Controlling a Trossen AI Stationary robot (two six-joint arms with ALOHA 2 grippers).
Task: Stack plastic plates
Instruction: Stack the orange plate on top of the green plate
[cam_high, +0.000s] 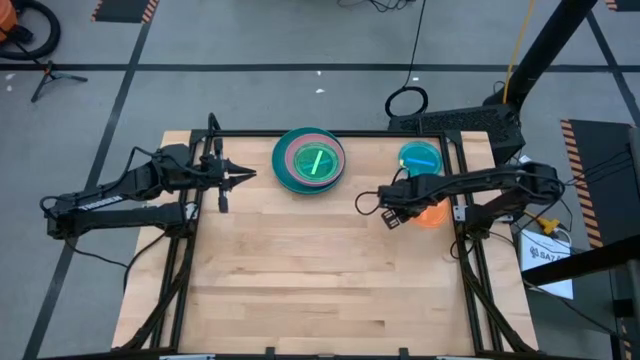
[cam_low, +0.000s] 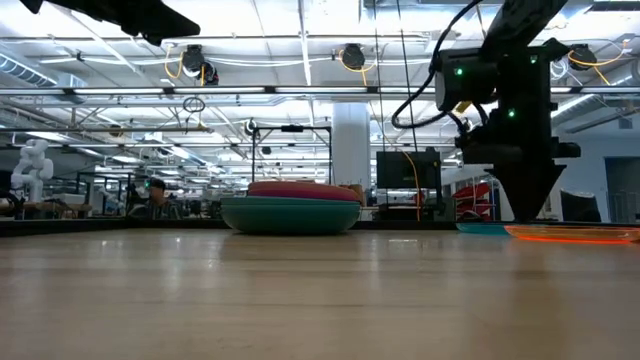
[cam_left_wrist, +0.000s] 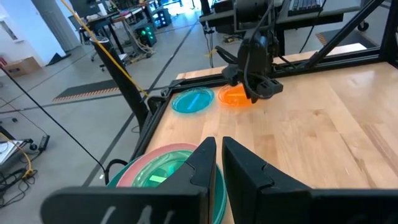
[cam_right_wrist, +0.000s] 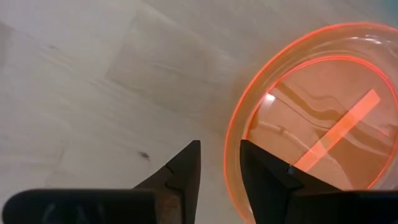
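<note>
A stack of plastic plates (cam_high: 310, 160) stands at the table's far middle, with a teal plate at the bottom, pink ones above and a translucent green one on top. A cyan plate (cam_high: 420, 156) lies flat at the far right. An orange plate (cam_right_wrist: 323, 118) lies flat just nearer than it. My right gripper (cam_right_wrist: 219, 158) points down over the orange plate's left rim, open, one finger on either side of the rim. My left gripper (cam_left_wrist: 217, 149) hovers level to the left of the stack, shut on nothing. My right gripper comes from above, pointing down, at the orange plate's rim (cam_right_wrist: 229, 146) on the side toward the table's middle. One finger is outside the rim and one is over the plate's inside. I cannot tell whether either finger touches the rim. The plate lies flat on the table.
Bare wood (cam_high: 320, 270) fills the table's near half. A black frame (cam_high: 460, 160) runs along the table's edges, close behind the cyan plate. Beyond the far edge, cables and a stand lie on the floor.
</note>
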